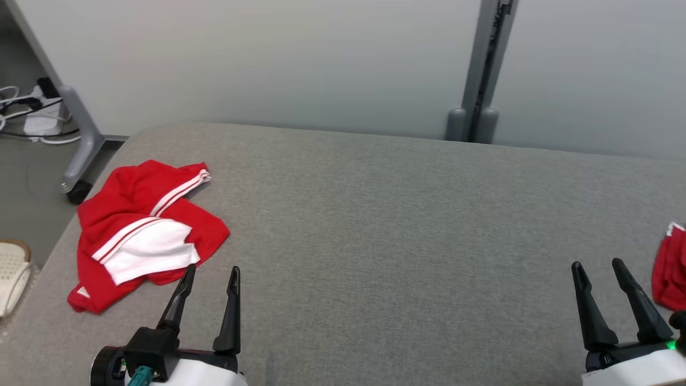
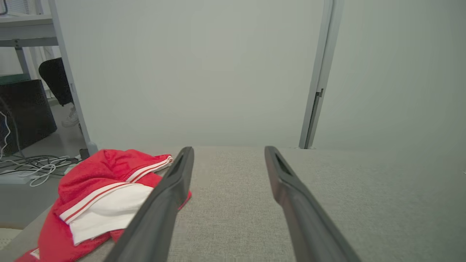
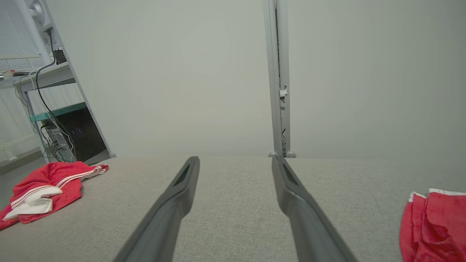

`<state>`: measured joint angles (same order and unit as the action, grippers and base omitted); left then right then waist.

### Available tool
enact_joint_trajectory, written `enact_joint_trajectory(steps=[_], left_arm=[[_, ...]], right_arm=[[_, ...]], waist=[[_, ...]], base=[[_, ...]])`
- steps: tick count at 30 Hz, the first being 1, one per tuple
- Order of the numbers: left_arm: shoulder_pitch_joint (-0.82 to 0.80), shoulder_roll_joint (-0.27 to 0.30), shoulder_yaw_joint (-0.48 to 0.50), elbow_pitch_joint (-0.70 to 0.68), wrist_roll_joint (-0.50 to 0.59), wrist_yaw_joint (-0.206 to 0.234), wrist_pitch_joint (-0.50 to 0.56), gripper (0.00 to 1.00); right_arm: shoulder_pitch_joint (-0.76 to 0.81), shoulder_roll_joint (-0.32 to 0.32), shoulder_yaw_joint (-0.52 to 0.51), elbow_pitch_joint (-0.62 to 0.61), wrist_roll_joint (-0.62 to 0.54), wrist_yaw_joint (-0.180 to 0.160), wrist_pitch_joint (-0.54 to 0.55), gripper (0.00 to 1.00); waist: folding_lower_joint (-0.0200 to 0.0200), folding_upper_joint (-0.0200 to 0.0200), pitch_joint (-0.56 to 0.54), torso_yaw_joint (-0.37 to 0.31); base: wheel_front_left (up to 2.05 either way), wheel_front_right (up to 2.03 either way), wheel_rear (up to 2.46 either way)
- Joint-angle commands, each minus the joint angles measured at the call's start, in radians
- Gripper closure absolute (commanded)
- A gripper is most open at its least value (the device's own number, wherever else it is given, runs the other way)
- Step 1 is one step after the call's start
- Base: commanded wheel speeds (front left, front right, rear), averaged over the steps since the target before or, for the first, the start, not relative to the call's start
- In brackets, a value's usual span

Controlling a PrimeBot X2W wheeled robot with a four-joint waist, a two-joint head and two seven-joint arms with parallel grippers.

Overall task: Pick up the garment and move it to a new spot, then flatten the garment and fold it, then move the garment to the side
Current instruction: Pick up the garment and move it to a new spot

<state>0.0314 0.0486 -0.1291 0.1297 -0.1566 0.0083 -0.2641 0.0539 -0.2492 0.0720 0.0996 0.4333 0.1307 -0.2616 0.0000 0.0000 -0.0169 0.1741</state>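
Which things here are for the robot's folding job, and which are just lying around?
For the job: crumpled red garment with white stripes; grey fabric surface; open left fingers; open right fingers.

Just lying about: white power strip with cables on the floor; grey wheeled frame leg; second red cloth at the right edge, probably.

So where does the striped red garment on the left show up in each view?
Head view: garment at left, mid-height, on the grey cushion.
Left wrist view: garment lower left.
Right wrist view: garment far left, below mid-height.
Shared landmark: grey upright post against the back wall.
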Motion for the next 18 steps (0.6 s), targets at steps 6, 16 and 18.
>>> enact_joint_trajectory(steps=[6,16,18], left_arm=[[-0.012,0.003,0.028,0.004,0.002,0.001,0.000,0.00],[0.004,0.004,0.055,-0.002,-0.004,0.021,0.000,0.00],[0.004,0.004,0.053,-0.004,-0.004,0.021,0.000,0.00]], right_arm=[[-0.016,0.009,0.037,0.006,0.014,0.000,-0.004,0.00],[-0.028,0.013,0.084,0.018,0.025,0.000,-0.004,0.00],[-0.030,0.013,0.084,0.020,0.024,0.000,-0.004,0.00]], waist=[[0.0000,0.0000,0.005,0.131],[0.0000,0.0000,0.013,0.244],[0.0000,0.0000,0.012,0.258]], base=[[0.00,0.00,0.00],[0.00,0.00,0.00],[0.00,0.00,0.00]])
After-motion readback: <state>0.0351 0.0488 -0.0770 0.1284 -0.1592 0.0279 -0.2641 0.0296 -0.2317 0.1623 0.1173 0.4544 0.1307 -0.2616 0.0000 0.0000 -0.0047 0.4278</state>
